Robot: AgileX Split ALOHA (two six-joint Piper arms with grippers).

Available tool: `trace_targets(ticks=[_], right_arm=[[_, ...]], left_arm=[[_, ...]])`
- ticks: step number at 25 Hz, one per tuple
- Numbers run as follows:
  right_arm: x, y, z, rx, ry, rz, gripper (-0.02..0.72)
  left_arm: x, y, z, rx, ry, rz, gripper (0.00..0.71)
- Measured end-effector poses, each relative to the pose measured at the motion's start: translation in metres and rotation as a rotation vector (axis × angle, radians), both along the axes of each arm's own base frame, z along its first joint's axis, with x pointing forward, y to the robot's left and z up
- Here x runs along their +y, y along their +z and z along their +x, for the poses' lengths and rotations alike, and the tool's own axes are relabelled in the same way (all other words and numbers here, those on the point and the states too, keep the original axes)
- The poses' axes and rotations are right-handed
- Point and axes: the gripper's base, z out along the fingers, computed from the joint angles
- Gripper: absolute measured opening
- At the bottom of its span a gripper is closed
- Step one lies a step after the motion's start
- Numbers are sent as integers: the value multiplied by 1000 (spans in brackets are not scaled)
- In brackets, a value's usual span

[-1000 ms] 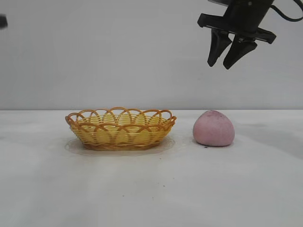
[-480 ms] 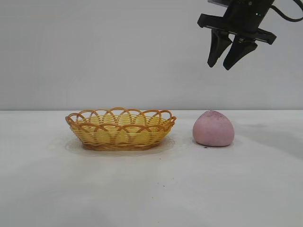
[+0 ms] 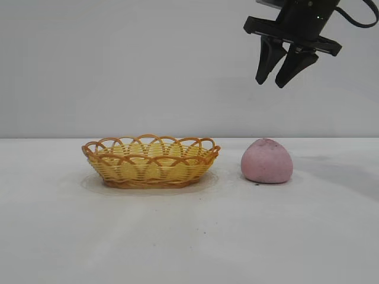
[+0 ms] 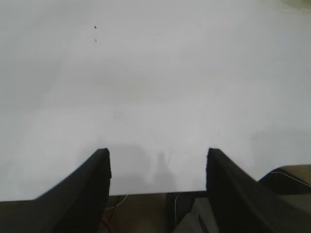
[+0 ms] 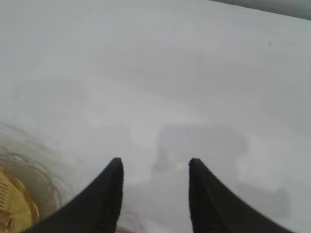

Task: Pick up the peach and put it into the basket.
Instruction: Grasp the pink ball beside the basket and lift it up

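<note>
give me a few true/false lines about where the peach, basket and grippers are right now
1. The peach lies inside the basket. False: it sits on the table, apart from the basket, on the right arm's side.
2. The right gripper hangs open, high above the peach. True.
3. The right gripper holds the peach. False: nothing is between its fingers.
4. The basket holds no fruit that shows. True.
5. The left gripper is shut on the basket. False: its fingers stand apart over bare table, and the exterior view does not show it.
</note>
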Motion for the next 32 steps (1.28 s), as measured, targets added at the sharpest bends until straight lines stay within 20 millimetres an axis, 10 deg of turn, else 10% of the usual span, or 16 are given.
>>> trace_targets(ticks=[5,24,27,32], right_arm=[[0,-3,-7,73,29,-8,266],[30,-62,-37,465,222,-125,266],[35,-82,-38,502,244,-177,71],[41,-67,-39,438,253,-192,0]], left_arm=[[-1,0,-31,-190,0,5,382],[-3,-1,-32,-193,-11,-16,382],[-3,-1,-32,-193,-11,-16,382],[-3,-1,-32,-193,-11,-16,382]])
